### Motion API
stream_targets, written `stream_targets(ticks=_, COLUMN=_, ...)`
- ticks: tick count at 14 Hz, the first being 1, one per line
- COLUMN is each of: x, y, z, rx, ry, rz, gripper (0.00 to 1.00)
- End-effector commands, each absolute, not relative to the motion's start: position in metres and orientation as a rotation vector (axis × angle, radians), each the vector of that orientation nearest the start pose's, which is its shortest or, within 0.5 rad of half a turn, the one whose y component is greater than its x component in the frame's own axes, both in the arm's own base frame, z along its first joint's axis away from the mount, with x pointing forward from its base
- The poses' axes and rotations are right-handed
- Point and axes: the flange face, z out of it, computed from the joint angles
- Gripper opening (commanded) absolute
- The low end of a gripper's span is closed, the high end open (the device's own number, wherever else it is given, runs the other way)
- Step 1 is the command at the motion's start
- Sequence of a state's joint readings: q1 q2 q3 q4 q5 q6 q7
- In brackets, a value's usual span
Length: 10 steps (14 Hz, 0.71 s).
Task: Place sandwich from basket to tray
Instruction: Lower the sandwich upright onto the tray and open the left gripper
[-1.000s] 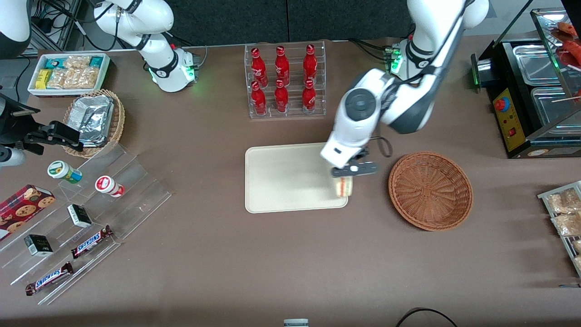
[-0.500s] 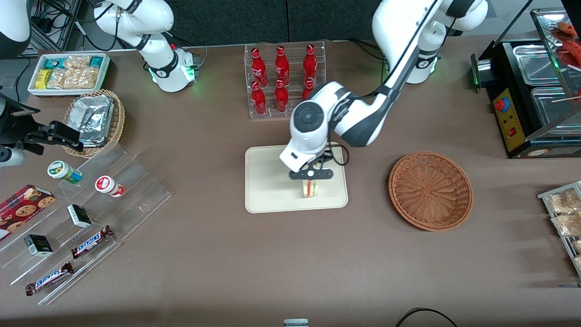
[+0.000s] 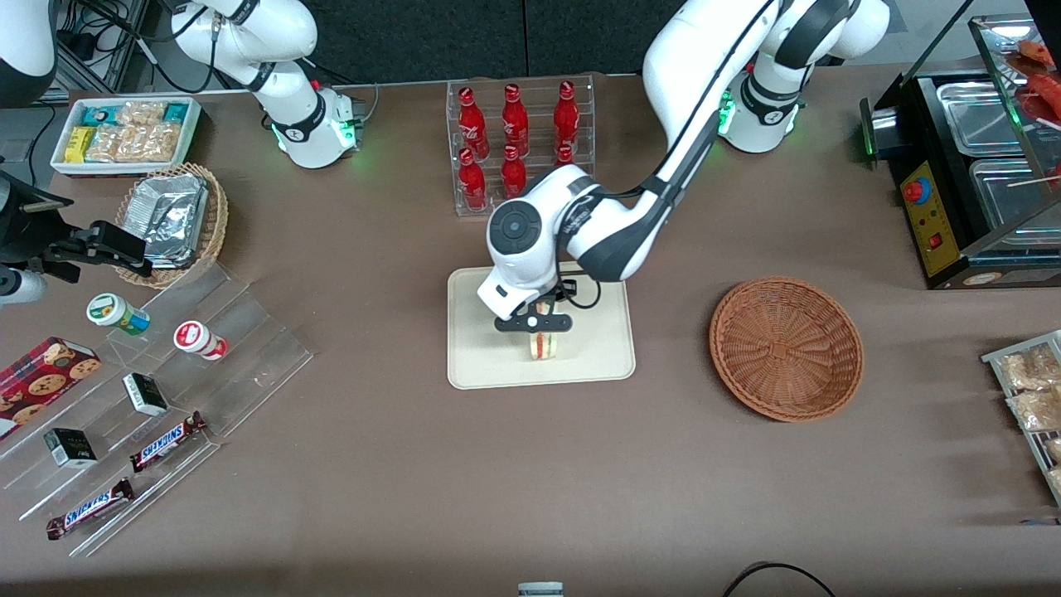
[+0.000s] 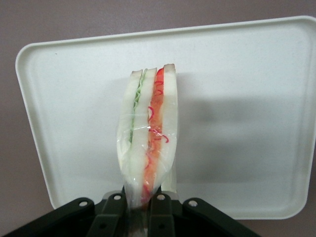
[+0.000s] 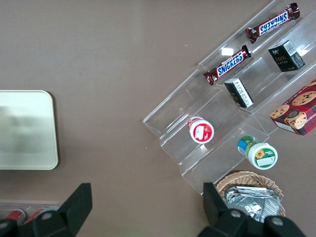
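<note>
Sandwich point(image 4: 148, 133) hangs pinched in the gripper point(image 4: 139, 200) above the middle of the tray point(image 4: 247, 123); the basket point(image 3: 786, 348) sits well apart.

Six red bottles point(image 3: 515, 124); two Snickers bars point(image 3: 167, 440); two small black boxes point(image 3: 146, 393); two round tubs point(image 3: 118, 313). One reddish-brown basket point(image 3: 786, 348), one tan basket point(image 3: 218, 220). One tray point(image 3: 481, 348). One sandwich point(image 3: 543, 346), pinched in one gripper point(image 3: 537, 329) above the tray.
</note>
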<state>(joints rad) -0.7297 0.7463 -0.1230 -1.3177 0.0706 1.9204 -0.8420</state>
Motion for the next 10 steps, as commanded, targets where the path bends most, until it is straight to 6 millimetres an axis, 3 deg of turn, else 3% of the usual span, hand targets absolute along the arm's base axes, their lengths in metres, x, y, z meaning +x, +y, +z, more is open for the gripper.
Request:
stream_targets(ticks=1, x=0.497, y=-0.538, z=0.280, rx=-3.019, ry=-0.032, rz=0.132, gripper=0.00)
stream_targets(ticks=10, x=0.480, y=-0.549, z=0.259, rx=-2.988, ry=-0.034, rz=0.099, gripper=0.00)
